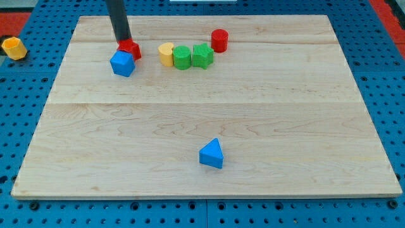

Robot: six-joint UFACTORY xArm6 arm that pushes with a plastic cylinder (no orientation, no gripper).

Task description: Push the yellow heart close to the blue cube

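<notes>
A blue triangular block (pixel 212 154) is seen nearest the camera, low on the wooden board (pixel 209 114). Up at the view's top left, the blue cube (pixel 123 64) is found touching a red block (pixel 131 48) at its 1 o'clock; that red shape is partly hidden, so it cannot be named. My tip (pixel 122 41) is placed at the red block's 11 o'clock, seemingly touching it. No jaws exist on this rod. The yellow heart (pixel 166 54) is located at the cube's 3 o'clock, near but apart, touching a green block (pixel 182 57). A second green block (pixel 202 56) and a red cylinder (pixel 219 40) follow. A yellow block (pixel 13 47) is left off the board at 9 o'clock.
</notes>
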